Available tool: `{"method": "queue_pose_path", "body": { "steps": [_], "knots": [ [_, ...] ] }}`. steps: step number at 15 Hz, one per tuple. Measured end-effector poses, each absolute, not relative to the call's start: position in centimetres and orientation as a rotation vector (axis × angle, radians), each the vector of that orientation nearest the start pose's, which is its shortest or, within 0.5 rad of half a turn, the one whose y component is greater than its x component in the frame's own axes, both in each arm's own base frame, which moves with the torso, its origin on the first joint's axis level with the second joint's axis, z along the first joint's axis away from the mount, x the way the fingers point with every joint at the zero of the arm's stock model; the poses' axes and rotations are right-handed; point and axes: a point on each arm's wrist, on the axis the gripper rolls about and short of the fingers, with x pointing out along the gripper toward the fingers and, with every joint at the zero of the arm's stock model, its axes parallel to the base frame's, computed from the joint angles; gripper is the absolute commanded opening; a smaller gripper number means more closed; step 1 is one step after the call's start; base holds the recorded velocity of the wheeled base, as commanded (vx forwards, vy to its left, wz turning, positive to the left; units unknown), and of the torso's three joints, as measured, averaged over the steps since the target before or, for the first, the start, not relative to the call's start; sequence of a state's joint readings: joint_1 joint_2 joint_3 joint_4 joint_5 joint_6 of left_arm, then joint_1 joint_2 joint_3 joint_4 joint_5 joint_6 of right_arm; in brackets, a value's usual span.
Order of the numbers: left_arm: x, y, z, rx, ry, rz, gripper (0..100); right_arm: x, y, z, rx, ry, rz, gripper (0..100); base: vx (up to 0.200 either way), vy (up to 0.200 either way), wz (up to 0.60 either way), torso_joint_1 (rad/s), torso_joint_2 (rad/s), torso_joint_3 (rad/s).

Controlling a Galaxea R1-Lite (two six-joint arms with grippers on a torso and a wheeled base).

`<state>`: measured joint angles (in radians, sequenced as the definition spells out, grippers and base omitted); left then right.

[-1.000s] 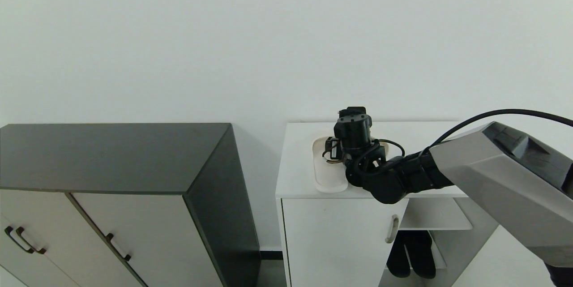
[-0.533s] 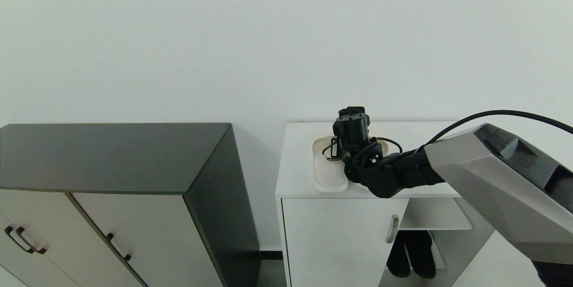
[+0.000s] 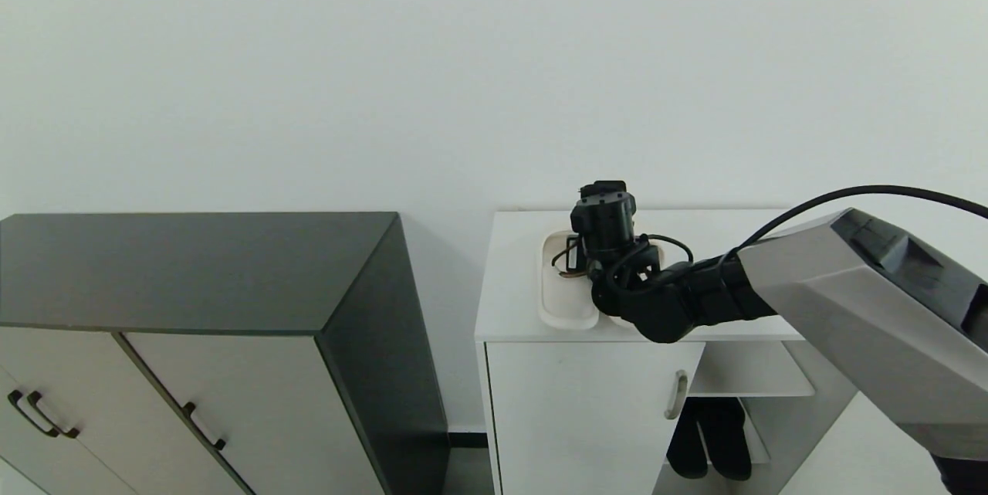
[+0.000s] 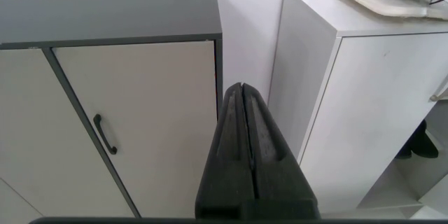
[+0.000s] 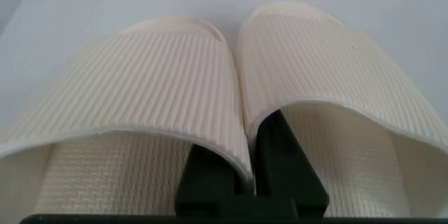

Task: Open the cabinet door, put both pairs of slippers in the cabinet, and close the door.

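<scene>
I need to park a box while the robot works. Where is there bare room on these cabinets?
The dark cabinet has a fully bare top. On the white cabinet, only a strip left of the cream slippers and the back right corner are free; the right gripper crowds the middle.

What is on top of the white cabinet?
A pair of cream slippers lies there side by side, the right claw closed on their touching inner edges, a finger in each. The claw covers the insoles beneath it.
</scene>
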<state>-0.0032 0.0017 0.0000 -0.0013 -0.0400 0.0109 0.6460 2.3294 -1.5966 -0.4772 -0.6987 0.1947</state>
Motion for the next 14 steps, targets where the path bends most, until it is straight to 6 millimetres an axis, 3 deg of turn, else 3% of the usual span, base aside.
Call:
{"method": "queue_pose_path", "body": {
  "steps": [5,10,14],
  "knots": [
    [-2.3,-0.1,7.6,0.011,0.000,-0.043,0,34.1,27.6,14.7,0.018,0.235,0.085,0,0.000,0.000,0.00,0.000,0.00,0.000],
    [-2.3,-0.1,7.6,0.010,0.000,-0.043,0,27.8,25.4,15.0,0.008,0.259,0.260,0,0.000,0.000,0.00,0.000,0.00,0.000],
    [-2.3,-0.1,7.6,0.011,0.000,-0.043,0,26.2,24.5,15.7,-0.013,0.223,0.297,0,0.000,0.000,0.00,0.000,0.00,0.000]
  ]
}}
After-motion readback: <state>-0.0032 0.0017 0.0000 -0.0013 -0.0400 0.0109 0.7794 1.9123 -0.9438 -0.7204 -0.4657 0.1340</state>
